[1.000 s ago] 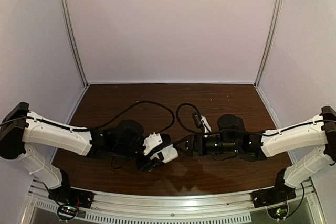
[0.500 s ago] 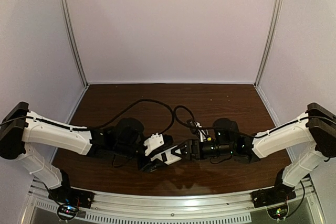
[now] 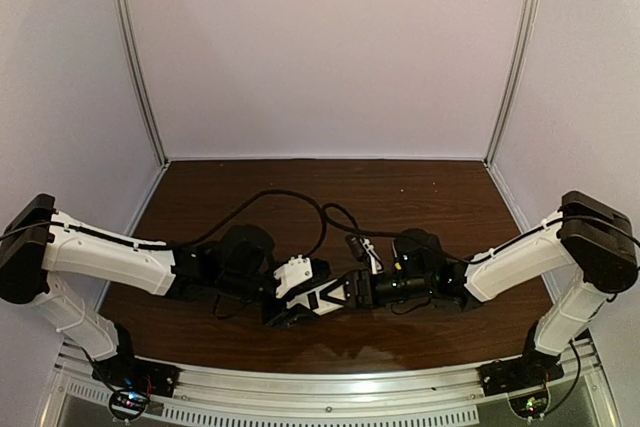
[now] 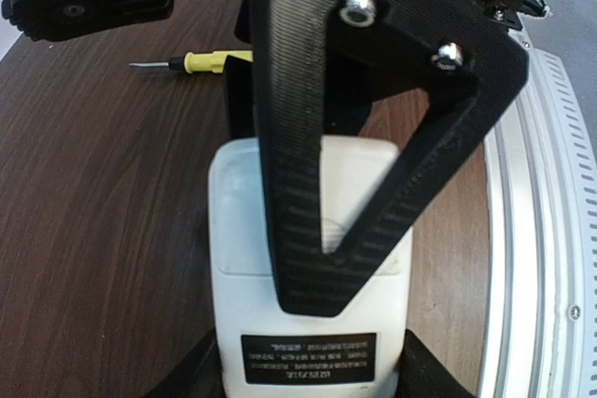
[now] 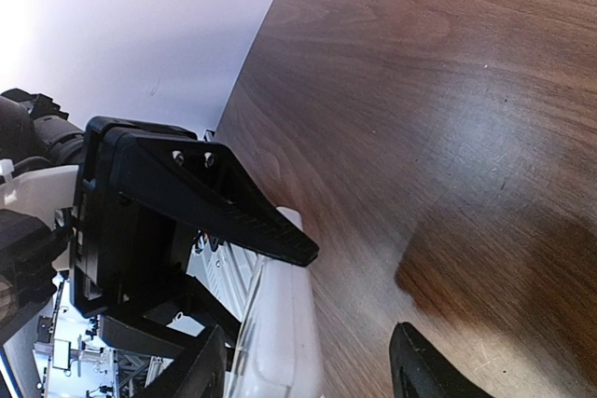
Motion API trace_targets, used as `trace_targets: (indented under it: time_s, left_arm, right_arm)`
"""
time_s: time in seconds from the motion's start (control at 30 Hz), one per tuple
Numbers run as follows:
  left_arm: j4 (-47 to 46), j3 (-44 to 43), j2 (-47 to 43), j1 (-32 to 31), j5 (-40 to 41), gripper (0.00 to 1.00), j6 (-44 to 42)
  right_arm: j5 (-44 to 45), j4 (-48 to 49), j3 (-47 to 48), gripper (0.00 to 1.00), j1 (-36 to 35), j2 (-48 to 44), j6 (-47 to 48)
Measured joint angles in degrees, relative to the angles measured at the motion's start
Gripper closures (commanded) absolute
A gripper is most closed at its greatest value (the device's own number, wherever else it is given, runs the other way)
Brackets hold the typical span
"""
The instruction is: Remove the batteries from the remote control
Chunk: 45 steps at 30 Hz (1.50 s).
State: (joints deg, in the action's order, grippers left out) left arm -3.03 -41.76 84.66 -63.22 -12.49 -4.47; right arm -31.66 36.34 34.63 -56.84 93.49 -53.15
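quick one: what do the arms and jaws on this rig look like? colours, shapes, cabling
The left arm and right arm match: white shells over black joint housings, on black bases with small lit LEDs. Loose black cables loop out from the wrists. The jaws are black ribbed plastic, triangular with an open cut-out. Two silver screws show on one.
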Motion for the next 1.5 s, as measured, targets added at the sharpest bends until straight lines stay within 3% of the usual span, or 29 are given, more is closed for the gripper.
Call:
trace_targets:
  time_s: [0.37, 0.7, 0.83, 0.9, 0.93, 1.07, 1.5]
  left_arm:
    - [-0.2, 0.0, 1.3, 0.0, 2.4, 0.96, -0.6]
    - [-0.4, 0.0, 2.9, 0.0, 4.9, 0.85, -1.5]
    - [-1.2, 0.0, 3.5, 0.0, 7.4, 0.76, -2.7]
    - [-1.2, 0.0, 3.5, -0.1, 8.0, 0.67, -3.0]
    - [-1.2, 0.0, 3.5, -0.1, 8.3, 0.59, -3.1]
    - [-1.3, 0.0, 3.5, -0.2, 9.1, 0.06, -3.2]
    - [-5.6, 3.0, -2.0, -0.2, 11.5, 0.03, -0.9]
  right_arm:
    - [-0.2, 1.3, 0.7, 0.58, 0.0, 2.2, -1.7]
    - [-0.4, 3.3, 1.0, 0.79, 0.0, 4.3, -3.3]
    - [-0.4, 4.1, 1.7, 0.9, 0.2, 5.6, -5.9]
    - [-0.5, 4.7, 1.8, 0.99, 0.4, 6.0, -6.1]
    - [-0.5, 4.9, 1.8, 1.0, 0.4, 6.2, -6.2]
    - [-0.5, 5.7, 1.8, 1.0, 0.4, 6.5, -6.2]
    - [-0.4, 3.4, 1.8, 1.0, 0.8, 5.6, -3.1]
